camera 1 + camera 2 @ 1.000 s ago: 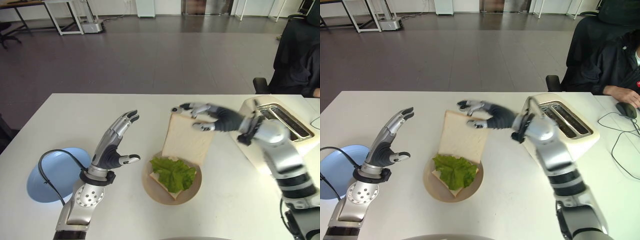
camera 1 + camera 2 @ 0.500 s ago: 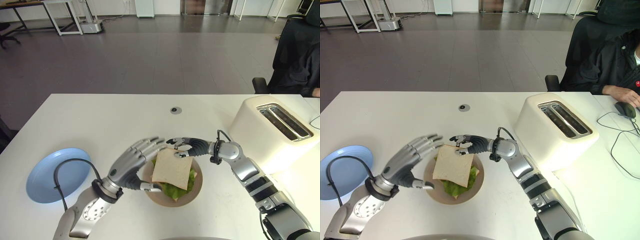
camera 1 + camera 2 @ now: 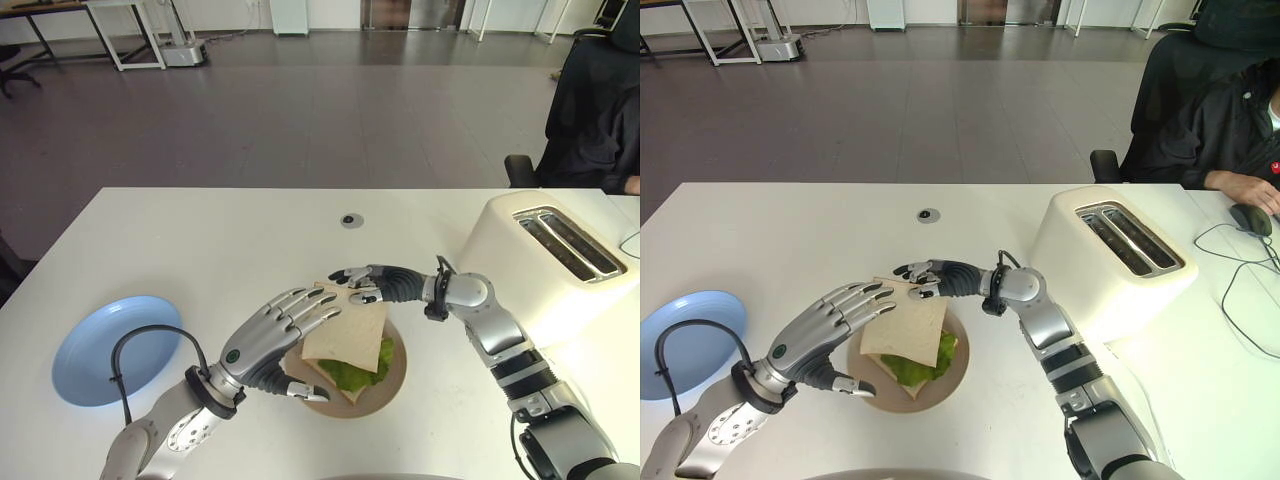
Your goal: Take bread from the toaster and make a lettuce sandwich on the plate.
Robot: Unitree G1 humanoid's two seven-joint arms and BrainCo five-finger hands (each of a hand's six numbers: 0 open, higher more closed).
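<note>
bread slice (image 3: pixel 346 328) lower, left hand (image 3: pixel 266 344) closer

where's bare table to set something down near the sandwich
Bare table: behind the brown plate toward the far edge, and beyond the blue plate. Crowded over the brown plate, where left robot hand and right robot hand meet on the bread slice.

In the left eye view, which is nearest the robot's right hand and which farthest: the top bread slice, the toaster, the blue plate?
1. The top bread slice, right at the right hand, its far edge in the fingers.
2. The toaster, off to the hand's right.
3. The blue plate, far left on the table.
</note>
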